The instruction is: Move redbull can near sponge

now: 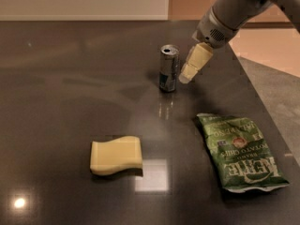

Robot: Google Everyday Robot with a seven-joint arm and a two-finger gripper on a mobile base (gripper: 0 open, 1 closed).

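The redbull can (168, 68), slim and silver with dark blue markings, stands upright on the dark table toward the back middle. The sponge (116, 154), a pale yellow block with wavy edges, lies flat at the front left, well apart from the can. My gripper (186, 77) hangs from the grey arm at the upper right, its cream-coloured tip just to the right of the can and close to its side. It holds nothing.
A flat green chip bag (241, 151) lies at the front right, near the table's right edge (262, 111). Beyond that edge is a lighter floor. Bright light reflections show on the tabletop at the front.
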